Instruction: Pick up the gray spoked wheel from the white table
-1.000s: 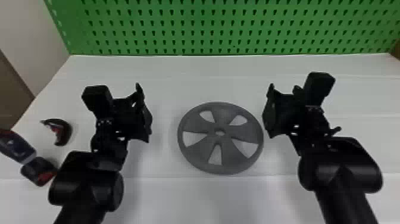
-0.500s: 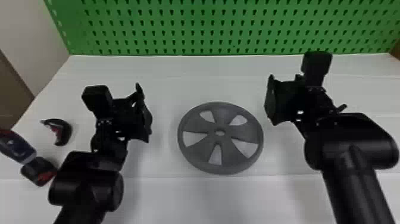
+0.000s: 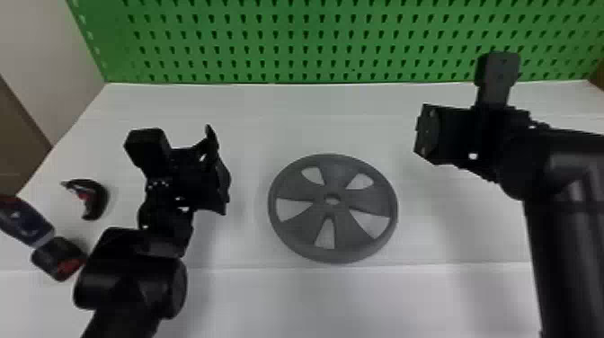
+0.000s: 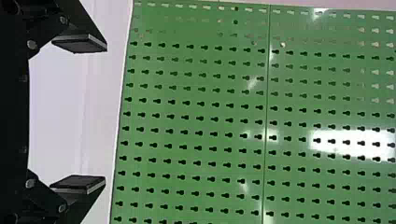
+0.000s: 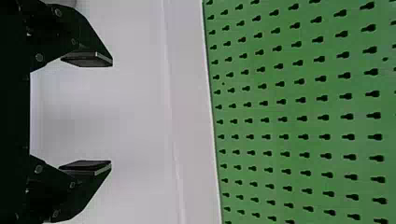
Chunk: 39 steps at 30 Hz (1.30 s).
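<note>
The gray spoked wheel (image 3: pixel 333 200) lies flat on the white table (image 3: pixel 251 296), between my two arms. To its left, my left gripper (image 3: pixel 221 173) is held above the table and does not touch it. My right gripper (image 3: pixel 424 135) hangs to the wheel's right and farther back, also apart from it. In the left wrist view, the left gripper (image 4: pixel 80 114) is open, its fingers wide apart with nothing between them. The right wrist view has the right gripper (image 5: pixel 88 112) open too, with bare table surface behind its gap.
A blue and black power tool (image 3: pixel 27 222) with a black and red base sits at the table's left edge. Close by is a small curved black and red object (image 3: pixel 92 197). A green pegboard (image 3: pixel 314 40) stands along the back edge.
My right arm has risen a little, its gripper moving away from the wheel and tilting. The left arm and the wheel have kept their places.
</note>
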Motion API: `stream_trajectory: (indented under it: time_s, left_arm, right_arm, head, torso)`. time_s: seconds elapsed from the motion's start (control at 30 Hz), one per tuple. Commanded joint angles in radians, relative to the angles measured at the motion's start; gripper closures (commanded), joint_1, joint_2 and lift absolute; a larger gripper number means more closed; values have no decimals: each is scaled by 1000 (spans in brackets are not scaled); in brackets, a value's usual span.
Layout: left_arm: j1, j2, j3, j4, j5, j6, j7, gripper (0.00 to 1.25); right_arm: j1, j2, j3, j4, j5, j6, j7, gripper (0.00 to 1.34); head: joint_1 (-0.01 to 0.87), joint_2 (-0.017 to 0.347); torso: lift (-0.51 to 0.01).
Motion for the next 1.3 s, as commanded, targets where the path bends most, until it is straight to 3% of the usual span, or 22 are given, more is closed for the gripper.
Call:
stream_trajectory:
  time_s: [0.0, 0.1, 0.27, 0.6, 0.77, 1.1, 1.27]
  left_arm:
    - [0, 0, -1, 0, -2, 0, 0, 265]
    - [0, 0, -1, 0, -2, 0, 0, 265]
    - [0, 2, -2, 0, -6, 0, 0, 265]
    - [2, 3, -2, 0, -15, 0, 0, 265]
    - [3, 5, -1, 0, -17, 0, 0, 265]
    - [2, 29, -16, 0, -15, 3, 0, 265]
    - [-2, 38, -25, 0, -12, 11, 0, 265]
  right_arm:
    - [-44, -13, -5, 3, -101, 141, -90, 483]
    - [-68, -25, 5, 10, -212, 199, -220, 483]
    - [-127, -54, 17, 86, -305, 288, -266, 483]
    - [-238, -111, 55, 300, -486, 397, -284, 483]
    - [-280, -120, 74, 380, -499, 437, -297, 483]
    - [-367, -177, 198, 581, -609, 392, -298, 483]
    - [-413, -201, 250, 641, -654, 388, -298, 483]
  head:
    - [806, 44]
    - [806, 44]
    - [806, 44]
    - [806, 44]
    - [806, 44]
    - [806, 44]
    - [806, 44]
  torso:
    - [-98]
    - [-98]
    - [-98]
    - [-98]
    - [-98]
    - [-98]
    - [-98]
